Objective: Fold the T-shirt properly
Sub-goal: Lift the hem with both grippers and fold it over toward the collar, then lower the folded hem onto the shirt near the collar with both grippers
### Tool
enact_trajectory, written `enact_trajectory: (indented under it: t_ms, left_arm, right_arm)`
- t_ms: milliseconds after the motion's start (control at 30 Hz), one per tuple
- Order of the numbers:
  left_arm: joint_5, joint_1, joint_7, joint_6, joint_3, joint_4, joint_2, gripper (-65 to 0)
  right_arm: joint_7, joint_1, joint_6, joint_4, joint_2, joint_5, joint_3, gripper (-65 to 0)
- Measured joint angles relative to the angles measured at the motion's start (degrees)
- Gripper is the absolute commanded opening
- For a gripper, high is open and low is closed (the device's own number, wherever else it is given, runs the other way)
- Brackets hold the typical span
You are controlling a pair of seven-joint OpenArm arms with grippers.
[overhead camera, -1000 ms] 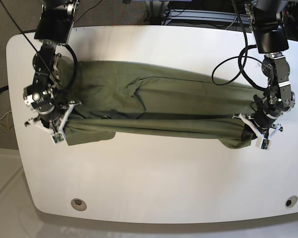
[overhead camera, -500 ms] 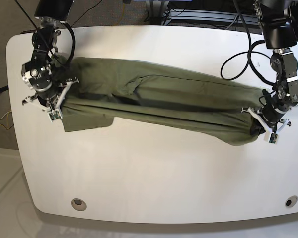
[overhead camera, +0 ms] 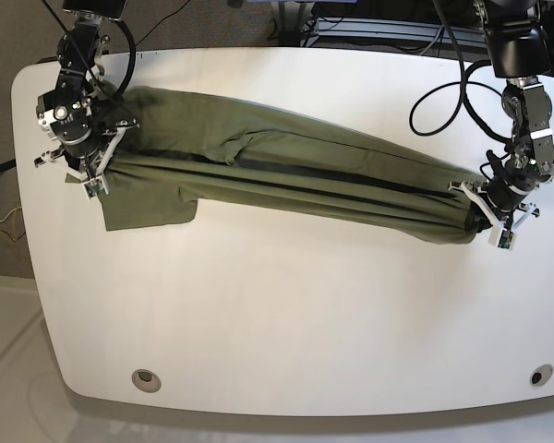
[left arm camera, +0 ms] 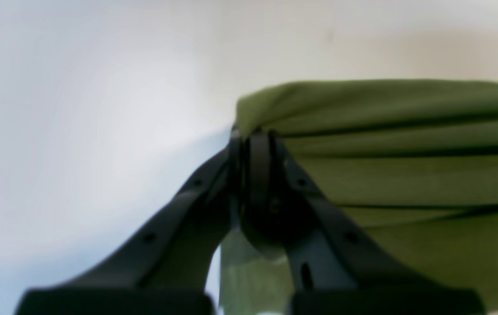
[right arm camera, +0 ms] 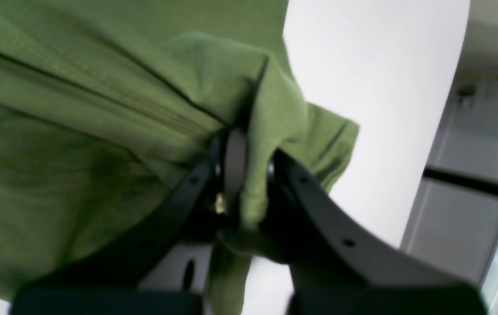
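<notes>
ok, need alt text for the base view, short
Overhead view of a white table with an olive-green T-shirt stretched into a long band between two robot arms. The right gripper, at image left, and the left gripper, at image right, are each shut on one end of the cloth; a sleeve lies below the band near the right gripper.

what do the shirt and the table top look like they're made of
T-shirt: soft matte olive-green woven or knit cloth, likely cotton; it bunches into long creases and sags between the grips. Table: hard, smooth white board, probably laminate or painted; it shows faint sheen and a clean rounded edge.
</notes>
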Motion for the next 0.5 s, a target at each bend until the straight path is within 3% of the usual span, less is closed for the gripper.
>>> enact_trajectory:
  t_ms: [267, 500]
  left_arm:
    - [0.07, 1.79, -0.11, 0.28, 0.0, 0.02, -0.02, -65.0]
    - [0.07, 4.44, -0.04, 2.91, 0.0, 0.02, 0.15, -65.0]
  right_arm:
    - [-0.04, -1.55, -0.09, -0.11, -1.6, -0.68, 0.02, -65.0]
    - [0.15, -2.1, -0.44, -1.27, -2.29, -0.61, -0.02, -65.0]
